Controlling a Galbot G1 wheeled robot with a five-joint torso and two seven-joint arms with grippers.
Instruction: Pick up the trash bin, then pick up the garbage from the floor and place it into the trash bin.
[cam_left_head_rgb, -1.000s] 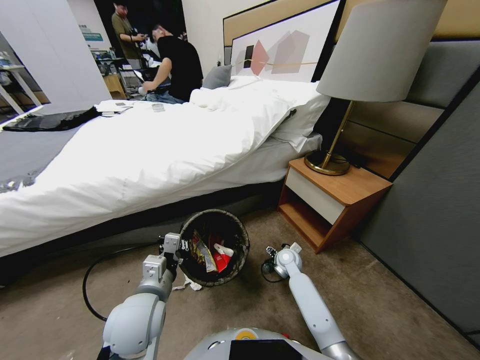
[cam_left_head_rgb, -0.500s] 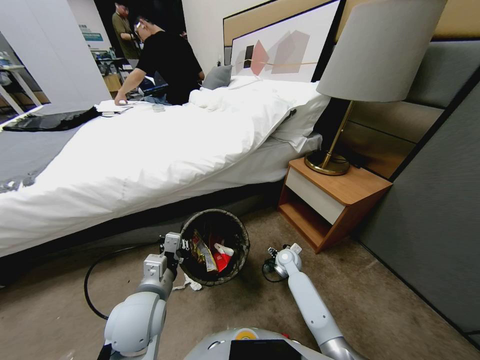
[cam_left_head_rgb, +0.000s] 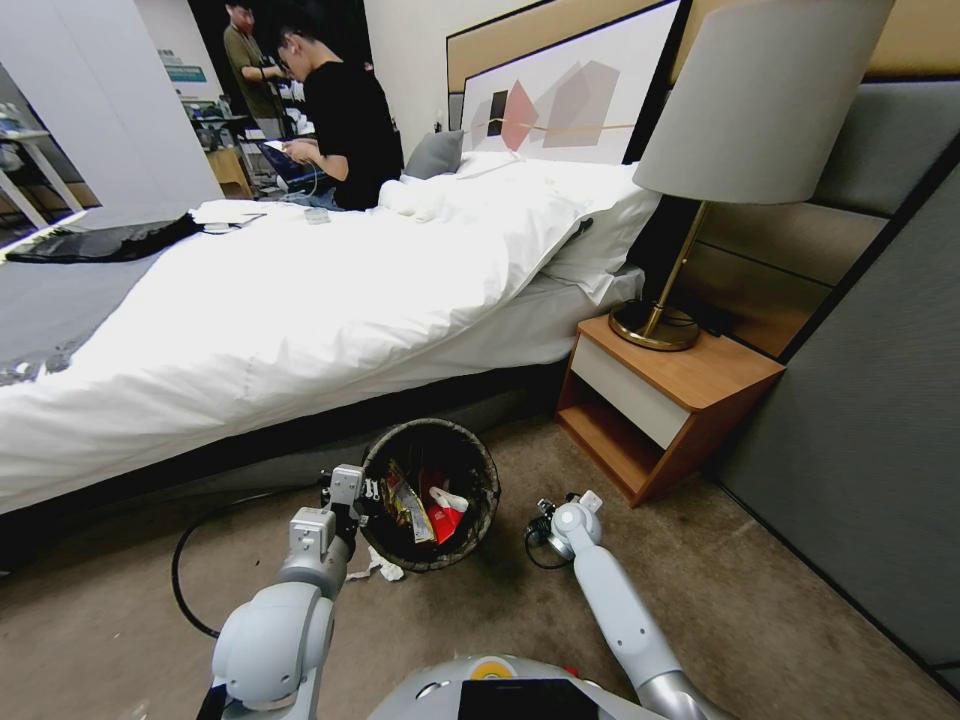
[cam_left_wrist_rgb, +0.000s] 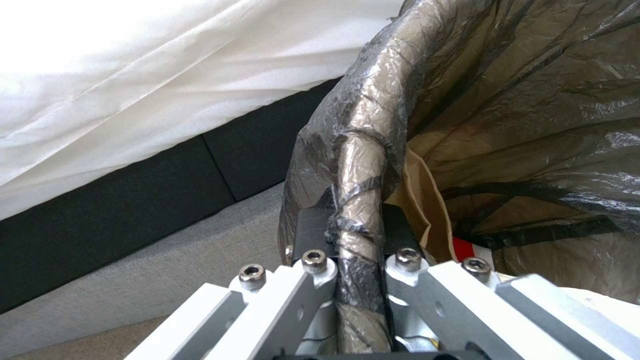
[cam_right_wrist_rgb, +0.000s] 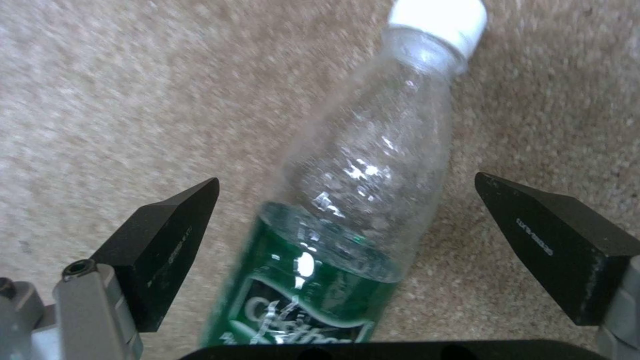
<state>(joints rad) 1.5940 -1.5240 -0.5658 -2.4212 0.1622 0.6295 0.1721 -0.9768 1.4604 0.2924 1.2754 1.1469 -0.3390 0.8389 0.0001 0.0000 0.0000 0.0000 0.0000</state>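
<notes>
My left gripper (cam_left_wrist_rgb: 357, 260) is clamped on the rim of the round trash bin with dark crinkled plastic liner (cam_left_head_rgb: 430, 495), which sits beside the white-sheeted bed (cam_left_head_rgb: 300, 300), red and yellow packets (cam_left_head_rgb: 425, 510) inside. My right gripper (cam_right_wrist_rgb: 347, 240) hangs low over the beige carpet (cam_right_wrist_rgb: 133, 100), fingers spread wide around a clear plastic bottle with green label and white cap (cam_right_wrist_rgb: 360, 200) lying between them, untouched.

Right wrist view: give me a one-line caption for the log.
Right gripper open over a clear plastic bottle lying on the carpet, fingers straddling it.
</notes>
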